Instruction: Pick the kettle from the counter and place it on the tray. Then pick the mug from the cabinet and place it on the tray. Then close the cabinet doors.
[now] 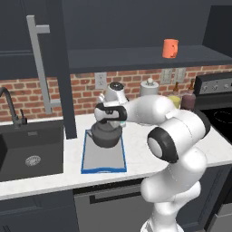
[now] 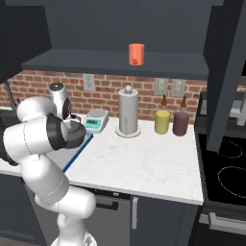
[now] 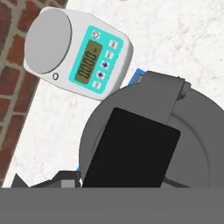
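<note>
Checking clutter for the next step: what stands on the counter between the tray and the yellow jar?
In the right base view, the digital scale and the paper-towel cylinder stand between the tray and the yellow jar.

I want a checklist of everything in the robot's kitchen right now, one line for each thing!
Surface: white counter, black sink at its left.
Job's things: kettle sits on the tray; orange mug on the cabinet shelf; cabinet doors open.
Clutter: scale, paper-towel cylinder, yellow jar, dark red jar.
Grippers: gripper right above the kettle; open or shut, cannot tell.
Cables: nothing seen.
Surroundings: brick wall, stove.
</note>
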You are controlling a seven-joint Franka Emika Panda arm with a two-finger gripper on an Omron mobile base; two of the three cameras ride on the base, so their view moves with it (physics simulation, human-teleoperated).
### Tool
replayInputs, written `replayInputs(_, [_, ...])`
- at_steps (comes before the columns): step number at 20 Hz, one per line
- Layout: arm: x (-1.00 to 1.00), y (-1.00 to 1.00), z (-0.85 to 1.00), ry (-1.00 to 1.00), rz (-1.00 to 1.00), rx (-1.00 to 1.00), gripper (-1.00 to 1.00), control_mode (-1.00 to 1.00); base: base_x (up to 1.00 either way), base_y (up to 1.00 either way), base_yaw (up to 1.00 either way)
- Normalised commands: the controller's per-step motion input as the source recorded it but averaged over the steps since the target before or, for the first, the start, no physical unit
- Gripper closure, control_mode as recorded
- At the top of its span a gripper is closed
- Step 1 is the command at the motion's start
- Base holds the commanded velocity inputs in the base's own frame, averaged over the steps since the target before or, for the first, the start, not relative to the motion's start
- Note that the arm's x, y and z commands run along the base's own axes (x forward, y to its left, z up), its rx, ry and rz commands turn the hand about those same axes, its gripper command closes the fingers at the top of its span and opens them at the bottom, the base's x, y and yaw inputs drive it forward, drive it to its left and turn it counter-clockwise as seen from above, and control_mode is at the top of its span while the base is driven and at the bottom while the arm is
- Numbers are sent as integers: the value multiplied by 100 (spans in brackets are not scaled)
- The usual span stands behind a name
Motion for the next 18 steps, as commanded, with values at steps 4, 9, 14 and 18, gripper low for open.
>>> replayInputs(4, [17,9,-2,0,0,0,100,-100,0,0,0])
replayInputs(9, [9,8,-9,0,0,0,100,-100,0,0,0])
replayInputs(14, [8,0,-8,0,0,0,100,-100,0,0,0])
replayInputs(18, [0,0,-17,0,0,0,100,-100,0,0,0])
